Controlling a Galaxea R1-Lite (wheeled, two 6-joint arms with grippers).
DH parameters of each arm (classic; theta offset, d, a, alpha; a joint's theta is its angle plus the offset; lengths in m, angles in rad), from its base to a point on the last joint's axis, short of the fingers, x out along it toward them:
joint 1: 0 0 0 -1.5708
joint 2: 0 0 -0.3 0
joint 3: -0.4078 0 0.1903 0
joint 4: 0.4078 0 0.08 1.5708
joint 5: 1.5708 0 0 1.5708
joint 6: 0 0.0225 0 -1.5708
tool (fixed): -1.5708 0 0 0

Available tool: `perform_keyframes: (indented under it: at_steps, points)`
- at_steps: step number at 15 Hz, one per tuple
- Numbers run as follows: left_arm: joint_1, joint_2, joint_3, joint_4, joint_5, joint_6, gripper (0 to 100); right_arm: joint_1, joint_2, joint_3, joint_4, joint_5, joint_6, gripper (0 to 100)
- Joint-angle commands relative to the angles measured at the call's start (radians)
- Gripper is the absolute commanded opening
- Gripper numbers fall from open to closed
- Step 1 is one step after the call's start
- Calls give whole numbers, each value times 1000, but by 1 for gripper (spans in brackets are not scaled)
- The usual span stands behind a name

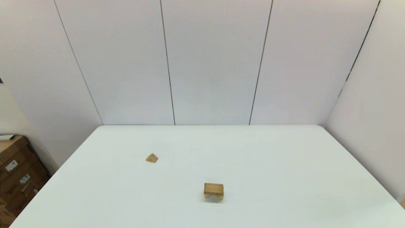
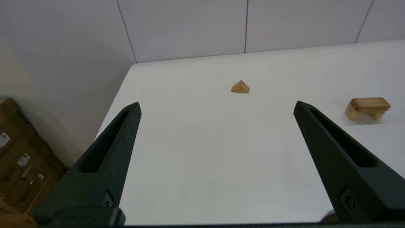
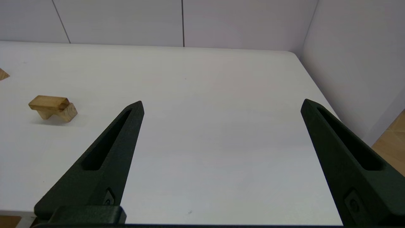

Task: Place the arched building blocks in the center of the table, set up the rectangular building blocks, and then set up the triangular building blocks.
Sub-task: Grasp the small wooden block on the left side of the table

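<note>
The arched building block stands notch-down on the white table, near the middle toward the front. A flat rectangular building block appears to lie on top of it; both also show in the left wrist view as arch and slab, and in the right wrist view as arch and slab. The triangular building block sits alone, farther back and to the left. My left gripper and right gripper hang open and empty over the near table edge, outside the head view.
Cardboard boxes are stacked on the floor past the table's left edge. White wall panels close off the back and the right side. A strip of wooden floor shows beyond the right edge.
</note>
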Motion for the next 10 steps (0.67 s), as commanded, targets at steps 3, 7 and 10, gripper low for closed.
perform_keyframes:
  at_steps: [3,7,10]
  points:
    - [-31,463,-286,12,-11,28,100,0,0,0,0,0,-1,100]
    - [-31,816,-490,9,-6,29,100,0,0,0,0,0,-1,100]
    - [-31,1057,-567,-32,-4,92,100,0,0,0,0,0,-1,100]
